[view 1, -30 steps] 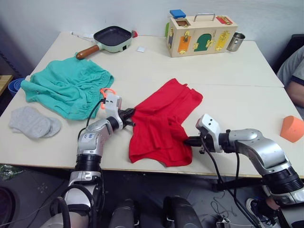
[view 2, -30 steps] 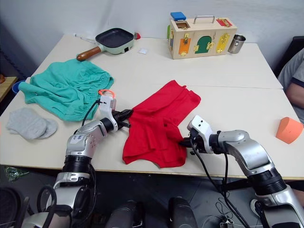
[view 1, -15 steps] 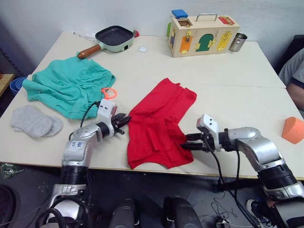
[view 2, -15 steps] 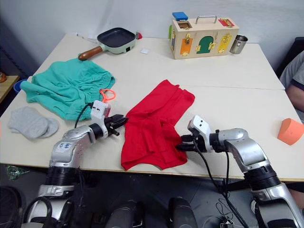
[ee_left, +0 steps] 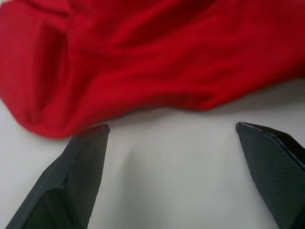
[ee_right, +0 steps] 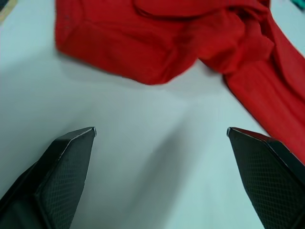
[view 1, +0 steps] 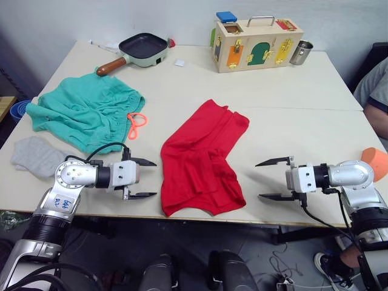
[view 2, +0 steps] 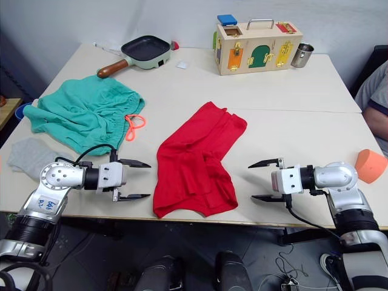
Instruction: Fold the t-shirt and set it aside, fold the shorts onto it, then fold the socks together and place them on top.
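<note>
T-shirt (view 1: 204, 157) folding is your step in hand: the red garment lies in a long, rumpled fold near the front edge of the desk (view 1: 303, 85), between your two grippers. Your left gripper (view 1: 143, 179) sits just beside its left edge and your right gripper (view 1: 276, 179) a little off its right edge, both spread wide and holding nothing.

The fold looks uneven, so your next move probably calls for a fresh grasp on one end to double it over before you set it aside.

The shorts (view 1: 82, 109) wait at the left of the desk, the socks (view 1: 33, 156) at the left edge, both untouched.

A second ago both grippers were pinched on the shirt's edges; since then they have let go and drawn back outward, and the shirt has settled narrower.
</note>
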Robot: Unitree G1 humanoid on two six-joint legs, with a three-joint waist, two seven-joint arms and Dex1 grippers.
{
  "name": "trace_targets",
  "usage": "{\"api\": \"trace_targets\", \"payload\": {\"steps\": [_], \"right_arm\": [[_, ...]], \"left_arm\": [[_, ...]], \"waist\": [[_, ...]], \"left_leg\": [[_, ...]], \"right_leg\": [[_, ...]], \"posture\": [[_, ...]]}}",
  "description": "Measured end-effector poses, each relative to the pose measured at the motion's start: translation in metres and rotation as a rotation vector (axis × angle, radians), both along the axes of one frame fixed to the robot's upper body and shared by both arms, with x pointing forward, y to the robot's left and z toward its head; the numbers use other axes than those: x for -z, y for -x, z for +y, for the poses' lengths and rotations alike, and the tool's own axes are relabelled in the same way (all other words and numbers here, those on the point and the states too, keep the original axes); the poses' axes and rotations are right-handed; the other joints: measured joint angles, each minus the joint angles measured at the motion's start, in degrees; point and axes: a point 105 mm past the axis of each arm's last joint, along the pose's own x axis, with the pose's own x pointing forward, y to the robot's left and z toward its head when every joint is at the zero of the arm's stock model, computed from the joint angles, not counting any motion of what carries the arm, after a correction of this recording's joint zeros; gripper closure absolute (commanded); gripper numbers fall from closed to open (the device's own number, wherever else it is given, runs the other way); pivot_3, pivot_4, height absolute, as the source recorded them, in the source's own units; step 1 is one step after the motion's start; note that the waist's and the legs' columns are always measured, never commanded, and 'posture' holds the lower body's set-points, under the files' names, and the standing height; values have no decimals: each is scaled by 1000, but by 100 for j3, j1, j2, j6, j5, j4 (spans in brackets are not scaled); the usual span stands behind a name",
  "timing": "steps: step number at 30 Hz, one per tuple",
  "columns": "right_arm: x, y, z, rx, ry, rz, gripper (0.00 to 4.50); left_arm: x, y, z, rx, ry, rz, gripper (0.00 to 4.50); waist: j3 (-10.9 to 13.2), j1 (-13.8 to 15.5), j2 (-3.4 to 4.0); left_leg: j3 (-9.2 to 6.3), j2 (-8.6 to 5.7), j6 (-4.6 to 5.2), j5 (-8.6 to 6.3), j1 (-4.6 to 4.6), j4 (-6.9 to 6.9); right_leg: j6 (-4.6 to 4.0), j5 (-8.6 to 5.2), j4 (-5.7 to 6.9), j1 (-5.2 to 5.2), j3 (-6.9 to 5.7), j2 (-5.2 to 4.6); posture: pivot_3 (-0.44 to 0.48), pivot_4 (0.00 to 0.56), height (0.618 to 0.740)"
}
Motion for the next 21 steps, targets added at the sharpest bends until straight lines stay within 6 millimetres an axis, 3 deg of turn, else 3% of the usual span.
{"api": "trace_targets", "payload": {"steps": [6,13,16,21], "right_arm": [[6,6,27,-141,-35,-52,0],[13,11,63,-243,-95,-84,0],[14,10,65,-242,-90,-94,634],[17,5,70,-223,-66,-87,2305]], "left_arm": [[3,2,-14,137,-47,-31,28],[13,4,-47,218,27,-3,28],[15,6,-52,236,29,8,662],[23,9,-59,268,36,40,2206]], "waist": [[-1,3,3],[-2,8,3],[-2,1,4],[-2,-1,6]], "left_leg": [[-3,1,2,0,16,10],[-18,-1,7,-6,80,-6],[-19,0,6,-6,82,-6],[-18,0,5,-6,84,0]], "right_leg": [[0,0,9,18,0,0],[0,0,0,95,-6,-6],[0,0,0,95,-6,-6],[-1,-1,-2,94,-4,-8]], "posture": [[0,150,740],[0,150,740],[0,150,740],[0,150,740]]}}
